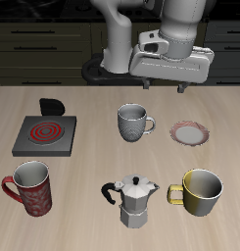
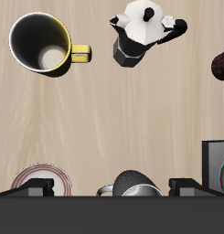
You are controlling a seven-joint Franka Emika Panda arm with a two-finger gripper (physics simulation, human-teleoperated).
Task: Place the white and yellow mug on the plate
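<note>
Currently your gripper hangs high behind the plate, jaw state unreadable; white and yellow mug sits untouched, nearer the front edge.

Bare counter lies open between the back row and the front row of objects. The moka pot stands just beside the white and yellow mug, on its handle side. The grey mug stands near the plate.
</note>
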